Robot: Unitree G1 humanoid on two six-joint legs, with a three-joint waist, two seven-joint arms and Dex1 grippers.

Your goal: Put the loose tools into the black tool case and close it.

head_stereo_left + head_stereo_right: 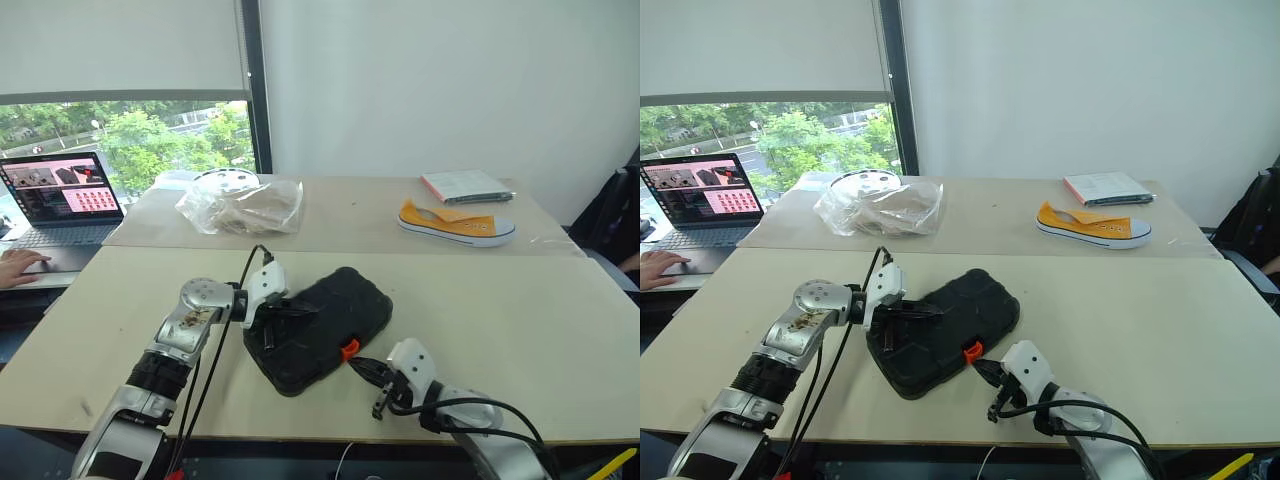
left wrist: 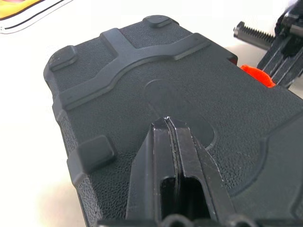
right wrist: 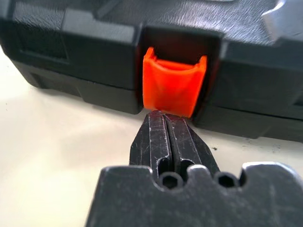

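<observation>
The black tool case (image 1: 330, 320) lies on the near table with its lid down; the loose tools are hidden from view. My left gripper (image 1: 300, 311) is shut and has its tips over the middle of the lid. An orange latch (image 3: 173, 87) sits in the front edge of the case (image 3: 71, 52). My right gripper (image 3: 165, 118) is shut, its tips at the lower edge of that latch. From above, the right gripper (image 1: 362, 366) sits just beside the latch (image 1: 348, 349).
A second table behind holds a crumpled plastic bag (image 1: 243, 206), a yellow sneaker (image 1: 456, 223) and a booklet (image 1: 466, 186). A laptop (image 1: 62, 200) stands at the far left with a person's hand (image 1: 20, 262) on it. The table edge (image 1: 300, 435) is close.
</observation>
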